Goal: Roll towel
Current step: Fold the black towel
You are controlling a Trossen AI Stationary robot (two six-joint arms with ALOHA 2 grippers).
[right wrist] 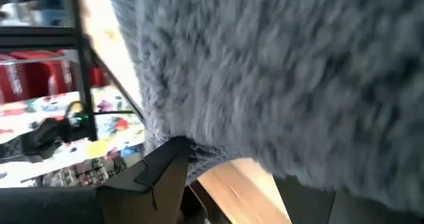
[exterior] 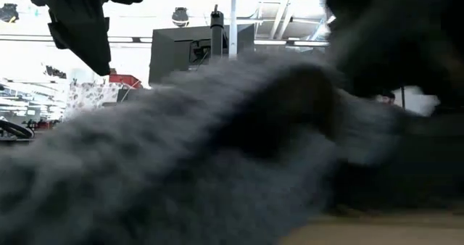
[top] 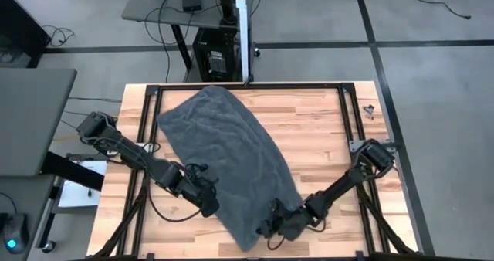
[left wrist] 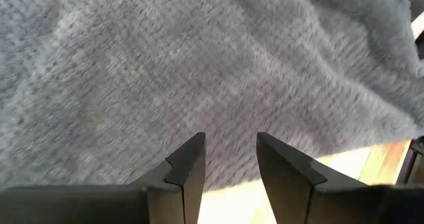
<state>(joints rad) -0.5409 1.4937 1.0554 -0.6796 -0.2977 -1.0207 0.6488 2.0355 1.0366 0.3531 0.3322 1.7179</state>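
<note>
Towel [top: 231,164] spread diagonally on tabletop [top: 316,130] | left hand [left wrist: 228,161] jaws parted, empty, at towel's near edge | right hand [top: 282,222] under near corner, jaws still closing | risk: uneven lift skews the roll

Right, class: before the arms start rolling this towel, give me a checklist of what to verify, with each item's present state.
1. Towel lies on the table, spread diagonally, not yet rolled: ok.
2. Left gripper at the towel's near left edge, jaws parted with no cloth between them: ok.
3. Right gripper at the towel's near corner, cloth draped over one finger: ok.
4. Right jaws closed on cloth: not yet, still closing.
5. Towel flat, without bunching: not ok, near corner is humped in the low view.
6. White tag located: cannot tell.
</note>
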